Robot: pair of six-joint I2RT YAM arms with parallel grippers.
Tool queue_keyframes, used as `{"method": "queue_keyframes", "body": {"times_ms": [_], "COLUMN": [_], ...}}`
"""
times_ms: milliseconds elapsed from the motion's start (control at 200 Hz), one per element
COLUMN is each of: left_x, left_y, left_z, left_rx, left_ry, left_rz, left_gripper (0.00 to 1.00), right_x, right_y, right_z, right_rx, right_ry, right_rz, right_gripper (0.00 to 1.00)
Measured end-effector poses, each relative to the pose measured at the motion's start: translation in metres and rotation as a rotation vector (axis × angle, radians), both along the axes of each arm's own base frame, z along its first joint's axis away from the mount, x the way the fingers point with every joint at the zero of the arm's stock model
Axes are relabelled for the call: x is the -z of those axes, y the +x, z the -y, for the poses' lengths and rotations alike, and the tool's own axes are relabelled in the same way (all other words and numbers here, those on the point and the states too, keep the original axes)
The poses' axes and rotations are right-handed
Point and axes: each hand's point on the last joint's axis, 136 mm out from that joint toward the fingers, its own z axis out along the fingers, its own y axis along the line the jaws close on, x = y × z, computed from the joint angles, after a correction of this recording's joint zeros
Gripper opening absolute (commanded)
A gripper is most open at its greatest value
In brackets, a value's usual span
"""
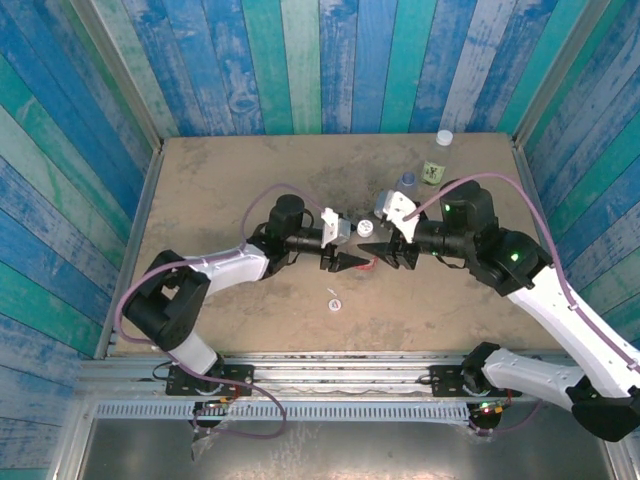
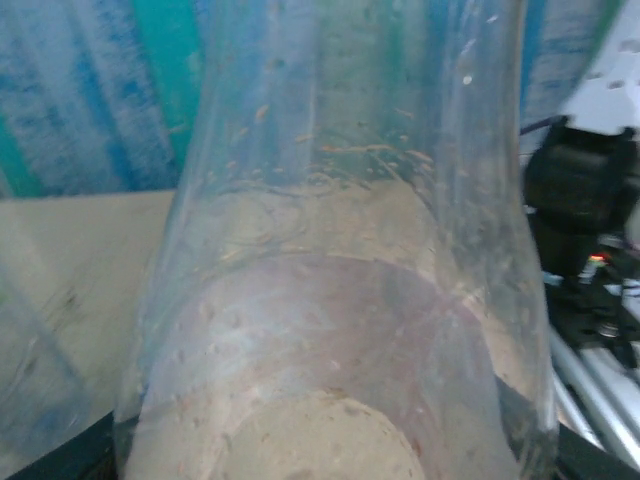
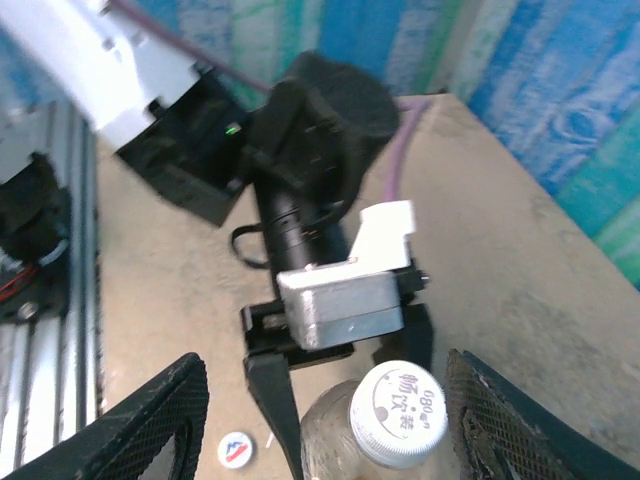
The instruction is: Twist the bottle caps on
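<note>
Right gripper: open. Its two black fingers stand wide apart, one on each side of the white cap. A clear gap shows only on the left in the right wrist view, and neither finger touches the cap. The cap sits on the neck of the red-labelled bottle, printed face toward the right wrist camera.

Left gripper: closed on the red-labelled bottle. In the right wrist view its black fingers flank the bottle body below the cap. In the left wrist view the clear bottle wall sits directly in front of the lens, with the reddish label band visible through it.

Position: the two grippers meet nose to nose near the middle of the table, with the held bottle between them.

Other items:
- A loose cap lies flat on the table, near the held bottle on the side toward the arm bases.
- The plain bluish bottle stands just beyond the right gripper.
- The green-yellow-labelled bottle stands beside it toward the far right corner, with a pale cap at its top.
</note>
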Motion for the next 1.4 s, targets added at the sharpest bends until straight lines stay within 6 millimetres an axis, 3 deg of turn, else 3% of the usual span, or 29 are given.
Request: {"method": "queue_keyframes", "body": {"times_ms": [105,296,656,731,817,902,967,1122,1398], "left_x": [-0.017,-0.026,-0.021,-0.023,-0.024,-0.024,-0.024,-0.028,-0.024], "left_y": [-0.019,-0.048,-0.054,-0.048,-0.038,-0.02,0.002,0.046,0.072], "left_z": [0.002,-0.003,-0.006,-0.004,-0.002,0.002,0.003,0.001,-0.007], "left_rx": [0.118,0.259,0.284,0.25,0.171,0.05,-0.078,-0.351,-0.573], "left_ry": [-0.014,-0.025,-0.013,-0.019,-0.025,-0.017,-0.009,-0.012,-0.013], "left_rz": [0.044,0.068,0.063,0.065,0.071,0.066,0.059,0.058,0.077], "left_gripper": [0.64,0.64,0.65,0.64,0.64,0.65,0.64,0.63,0.62], "right_x": [0.005,0.006,0.01,0.009,0.008,0.01,0.01,0.008,0.014], "right_y": [-0.01,-0.02,-0.026,-0.023,-0.015,0.004,0.024,0.064,0.093], "right_z": [-0.005,-0.015,-0.022,-0.022,-0.023,-0.022,-0.015,-0.002,0.008], "right_rx": [-0.089,-0.195,-0.256,-0.241,-0.196,-0.088,0.039,0.336,0.756], "right_ry": [-0.022,-0.015,0.004,0.014,0.026,0.049,0.072,0.168,0.335], "right_rz": [-0.008,-0.022,-0.072,-0.077,-0.078,-0.079,-0.068,-0.025,-0.056], "right_gripper": [0.61,0.53,0.22,0.15,0.14,0.14,0.04,0.04,0.08]}}
